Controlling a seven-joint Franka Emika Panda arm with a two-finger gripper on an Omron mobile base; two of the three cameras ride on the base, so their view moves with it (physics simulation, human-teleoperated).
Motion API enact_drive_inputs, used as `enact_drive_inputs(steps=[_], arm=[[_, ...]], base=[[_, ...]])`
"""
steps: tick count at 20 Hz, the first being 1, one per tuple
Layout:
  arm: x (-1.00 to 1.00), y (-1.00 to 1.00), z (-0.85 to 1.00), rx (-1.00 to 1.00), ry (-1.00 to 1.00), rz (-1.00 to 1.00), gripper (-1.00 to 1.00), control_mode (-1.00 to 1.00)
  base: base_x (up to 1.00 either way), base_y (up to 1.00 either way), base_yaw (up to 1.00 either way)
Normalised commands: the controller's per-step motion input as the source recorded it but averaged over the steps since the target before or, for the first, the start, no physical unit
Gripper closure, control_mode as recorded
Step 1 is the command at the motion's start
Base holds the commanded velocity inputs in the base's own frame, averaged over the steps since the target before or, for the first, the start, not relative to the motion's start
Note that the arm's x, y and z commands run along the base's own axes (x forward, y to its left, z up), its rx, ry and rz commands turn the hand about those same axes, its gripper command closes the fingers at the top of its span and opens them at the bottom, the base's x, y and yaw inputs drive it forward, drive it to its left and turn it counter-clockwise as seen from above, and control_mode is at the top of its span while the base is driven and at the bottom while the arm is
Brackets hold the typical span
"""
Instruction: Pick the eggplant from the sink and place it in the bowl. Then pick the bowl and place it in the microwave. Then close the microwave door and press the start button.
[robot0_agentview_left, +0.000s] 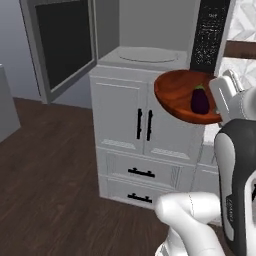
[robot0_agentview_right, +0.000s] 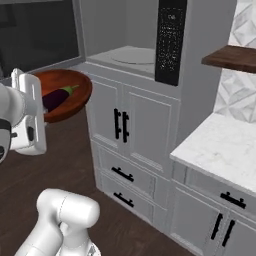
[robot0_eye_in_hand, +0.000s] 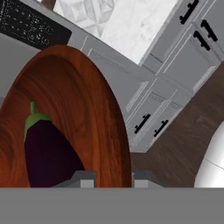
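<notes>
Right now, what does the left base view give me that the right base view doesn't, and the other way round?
Left base view alone: the whole open grey-framed microwave door with its dark window. Right base view alone: the white marble counter. Both: the reddish-brown wooden bowl held in the air before the microwave's round glass turntable, carrying the dark purple eggplant.
</notes>
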Motion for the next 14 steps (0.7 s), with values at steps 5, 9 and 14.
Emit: enact_drive_inputs(steps=[5, 9, 14], arm=[[0.0, 0.0, 0.0, 0.0, 0.0, 0.0, 1.0, 1.0], [0.0, 0.0, 0.0, 0.0, 0.0, 0.0, 1.0, 1.0], [0.0, 0.0, 0.0, 0.0, 0.0, 0.0, 1.0, 1.0]], base=[[0.92, -0.35, 0.27], [0.61, 0.16, 0.22], [0.35, 0.18, 0.34]])
